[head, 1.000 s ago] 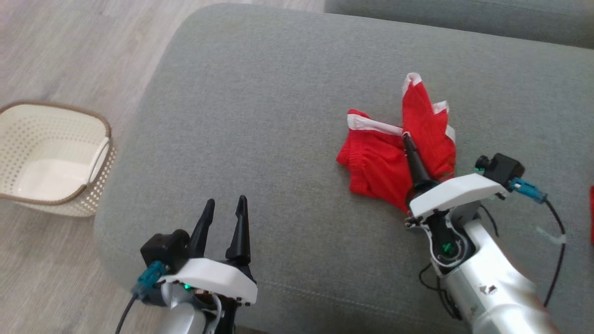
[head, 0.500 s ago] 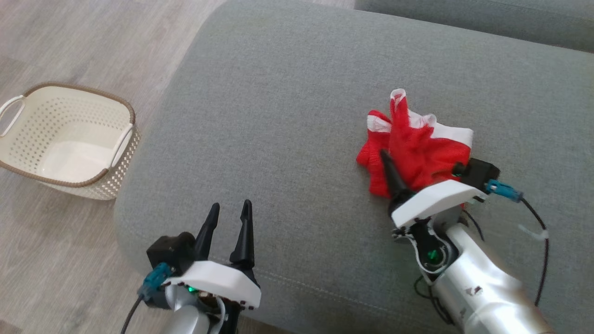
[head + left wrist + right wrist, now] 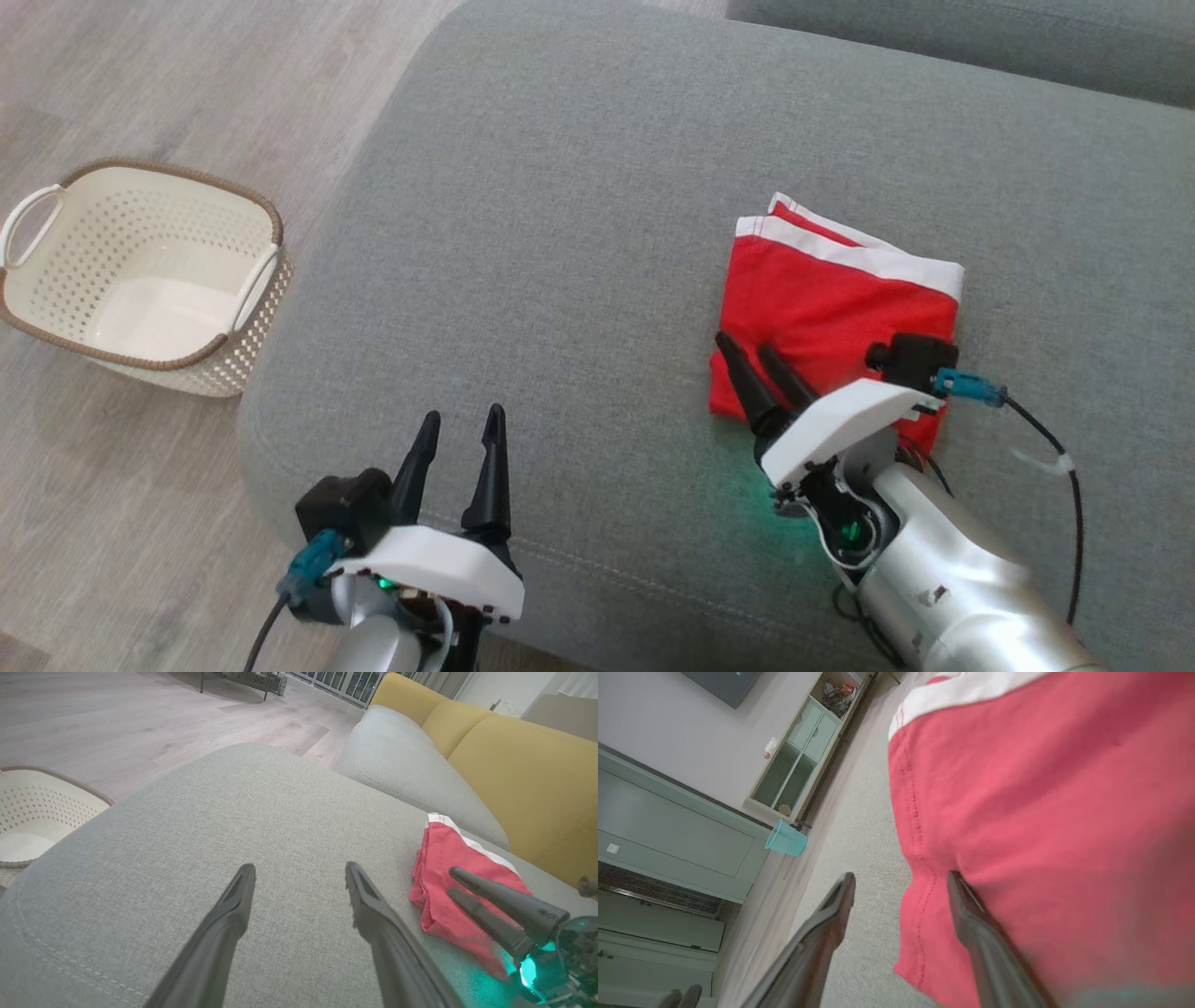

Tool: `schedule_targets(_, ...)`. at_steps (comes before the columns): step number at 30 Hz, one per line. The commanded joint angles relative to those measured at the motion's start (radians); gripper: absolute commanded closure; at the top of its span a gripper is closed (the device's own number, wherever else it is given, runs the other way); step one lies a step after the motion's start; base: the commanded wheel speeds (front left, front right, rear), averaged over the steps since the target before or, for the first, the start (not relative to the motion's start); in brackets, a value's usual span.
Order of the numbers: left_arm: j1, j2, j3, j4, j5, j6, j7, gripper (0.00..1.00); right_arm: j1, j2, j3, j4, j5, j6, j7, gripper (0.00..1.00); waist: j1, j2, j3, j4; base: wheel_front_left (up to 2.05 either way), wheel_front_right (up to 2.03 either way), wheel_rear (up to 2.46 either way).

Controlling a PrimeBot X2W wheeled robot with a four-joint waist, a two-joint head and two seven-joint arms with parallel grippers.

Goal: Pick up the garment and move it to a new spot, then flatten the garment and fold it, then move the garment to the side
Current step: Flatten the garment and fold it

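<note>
- Since the earlier frame, the garment (image 3: 831, 299) has gone from a bunched heap pinched in the right pincer (image 3: 742, 343) to a flat, folded rectangle, and that pincer's two fingers have parted and let go of it.
- The garment is red with a white band along its upper edge. It lies on the grey sofa cushion (image 3: 560, 233), right of centre in the head view.
- The right pincer stands open at the garment's lower left corner. In the right wrist view one finger (image 3: 971, 924) is over the red cloth and the other over bare cushion; whether either touches cannot be told.
- The left pincer (image 3: 462, 415) is open and holds nothing. It hangs over the cushion's near edge at the lower left of the head view, well apart from the garment.
- A cream perforated basket (image 3: 233, 369) sits on the wooden floor (image 3: 140, 75) at the left of that frame, just beside the cushion.
</note>
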Motion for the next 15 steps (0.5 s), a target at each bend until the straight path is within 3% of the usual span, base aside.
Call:
schedule_targets(1,-0.024,0.004,0.029,-0.033,-0.003,0.004,-0.012,0.0,-0.037,0.014,0.019,-0.007,0.016,0.0,-0.003,0.0,0.0,-0.0001,-0.004,-0.003,0.0,0.0,0.0)
schedule_targets(9,-0.019,0.004,0.053,-0.044,0.015,0.003,-0.012,0.0,-0.041,-0.004,-0.001,-0.072,0.017,0.0,-0.042,0.0,0.0,-0.0001,-0.027,-0.055,0.0,0.0,0.0)
schedule_targets(13,-0.014,0.004,0.08,-0.06,0.028,0.0,-0.012,0.0,-0.008,-0.065,-0.026,-0.148,-0.041,0.0,-0.058,0.0,0.0,-0.0001,-0.052,-0.109,0.0,0.0,0.0)
schedule_targets(15,-0.011,0.004,0.092,-0.071,0.033,-0.004,-0.012,0.0,0.011,-0.115,-0.037,-0.177,-0.126,0.0,-0.064,0.0,0.0,-0.0001,-0.064,-0.139,0.0,0.0,0.0)
